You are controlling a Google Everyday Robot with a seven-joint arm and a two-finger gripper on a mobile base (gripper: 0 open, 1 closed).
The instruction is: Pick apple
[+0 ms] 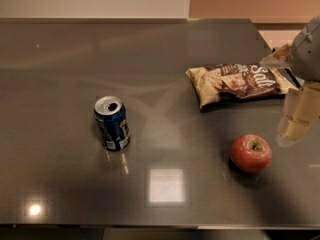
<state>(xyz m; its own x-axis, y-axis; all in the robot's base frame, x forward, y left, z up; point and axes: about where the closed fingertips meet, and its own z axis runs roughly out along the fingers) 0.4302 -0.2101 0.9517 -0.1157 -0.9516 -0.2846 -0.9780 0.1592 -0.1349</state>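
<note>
A round red apple (251,153) with yellowish patches and a stem dimple rests on the dark grey table (60,64), toward the front right. My gripper (299,115) hangs at the right edge of the camera view, above and to the right of the apple, a short gap away from it. Only part of it shows, as pale translucent fingers (295,126) below a grey wrist. It holds nothing that I can see.
A blue drink can (112,123) stands upright left of centre. A brown and cream chip bag (239,82) lies flat behind the apple, close under the gripper's wrist. The table's right edge (265,39) runs near the arm. A bright light reflection (166,185) sits near the front edge.
</note>
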